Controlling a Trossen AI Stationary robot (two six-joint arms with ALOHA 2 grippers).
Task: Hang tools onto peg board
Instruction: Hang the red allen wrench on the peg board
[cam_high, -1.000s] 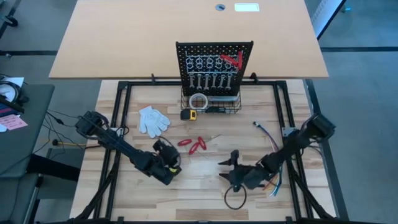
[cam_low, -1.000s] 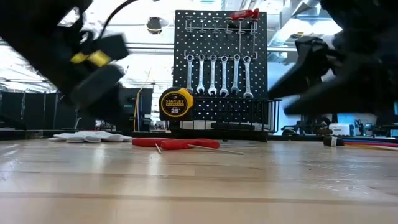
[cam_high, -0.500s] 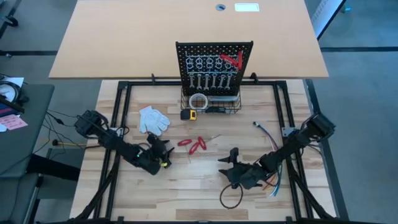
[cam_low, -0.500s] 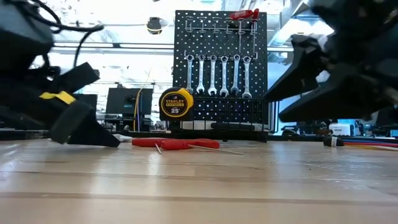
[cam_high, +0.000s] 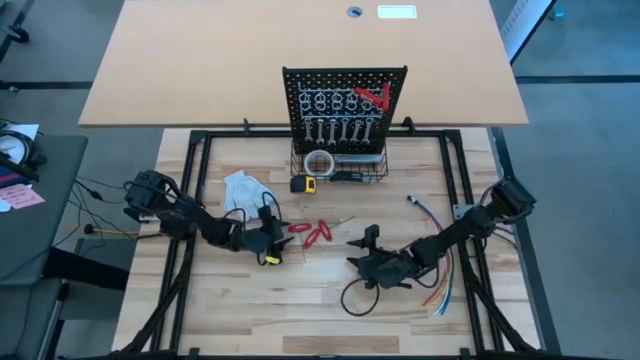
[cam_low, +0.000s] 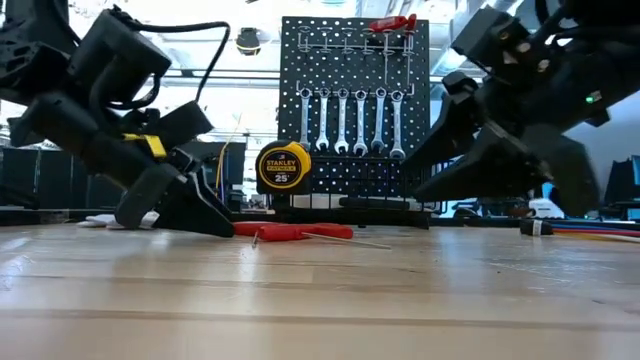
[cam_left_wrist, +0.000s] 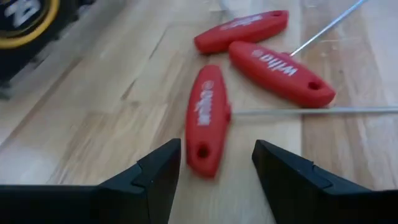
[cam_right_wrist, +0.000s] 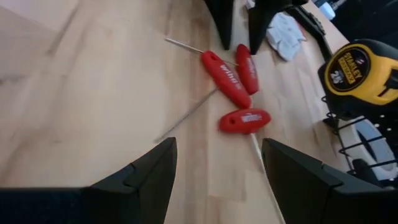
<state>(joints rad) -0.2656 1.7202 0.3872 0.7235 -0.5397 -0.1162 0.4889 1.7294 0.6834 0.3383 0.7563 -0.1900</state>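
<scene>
Where legible, probably "Wiha"-marked red tools (cam_left_wrist: 205, 121)

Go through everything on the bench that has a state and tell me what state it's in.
Left hand: open, straddling one red-handled tool's end.
Right hand: open, empty.
Three red-handled metal-shafted tools: lying loose.
Silver wrenches: hung on black peg board.
Yellow tape measure: retracted.
White glove: lying flat.

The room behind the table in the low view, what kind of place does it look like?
Probably a workshop or robotics lab. A black peg board hung with silver wrenches stands on a wooden bench, a yellow tape measure beside it, with monitors and ceiling light strips behind.
</scene>
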